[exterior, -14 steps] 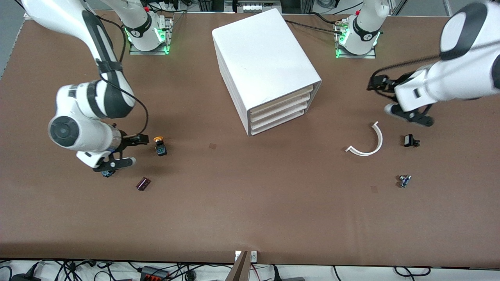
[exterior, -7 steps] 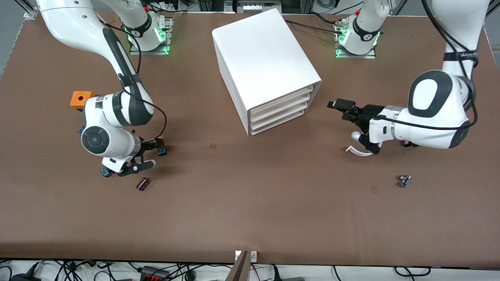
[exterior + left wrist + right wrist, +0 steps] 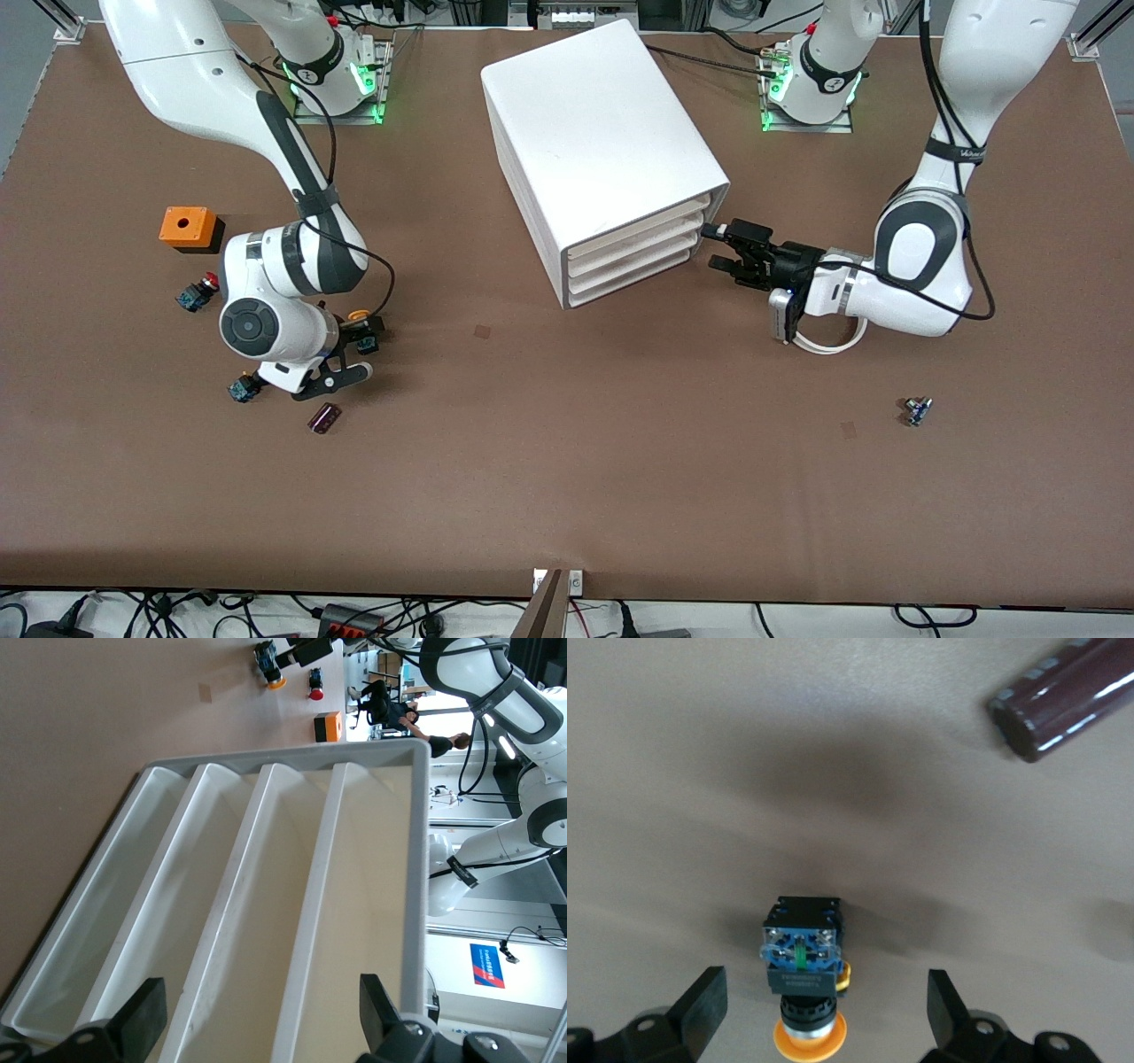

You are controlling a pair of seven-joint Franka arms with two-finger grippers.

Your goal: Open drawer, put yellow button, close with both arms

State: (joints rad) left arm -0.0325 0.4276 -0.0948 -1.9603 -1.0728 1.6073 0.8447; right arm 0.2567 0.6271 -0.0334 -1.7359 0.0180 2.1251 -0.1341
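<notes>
The task stands at its opening step: all four shallow white tray drawers of the large white rounded-edge plastic cabinet [image 3: 602, 151] are closed. The left gripper [image 3: 728, 250] sits just in front of the drawer fronts at the cabinet's corner toward the left arm's end, its jaws spread wide and holding nothing. The left wrist view shows the topmost drawer [image 3: 372, 904] lying between the two fingertips [image 3: 149, 1014].

The right gripper [image 3: 350, 350] hovers low over the small yellow-capped push-button switch with black-and-blue body [image 3: 361, 328], jaws wide and straddling it; nothing is gripped. The button [image 3: 802, 979] lies on its side on the brown table [image 3: 567, 461].

The next move likely calls for the left fingers to hook the top drawer's front lip, not a lower one, and draw it outward.

Room in front of the cabinet is open. A dark maroon cylinder [image 3: 324, 417] lies near the right gripper, and a white curved plastic strip [image 3: 833, 341] lies under the left wrist.
</notes>
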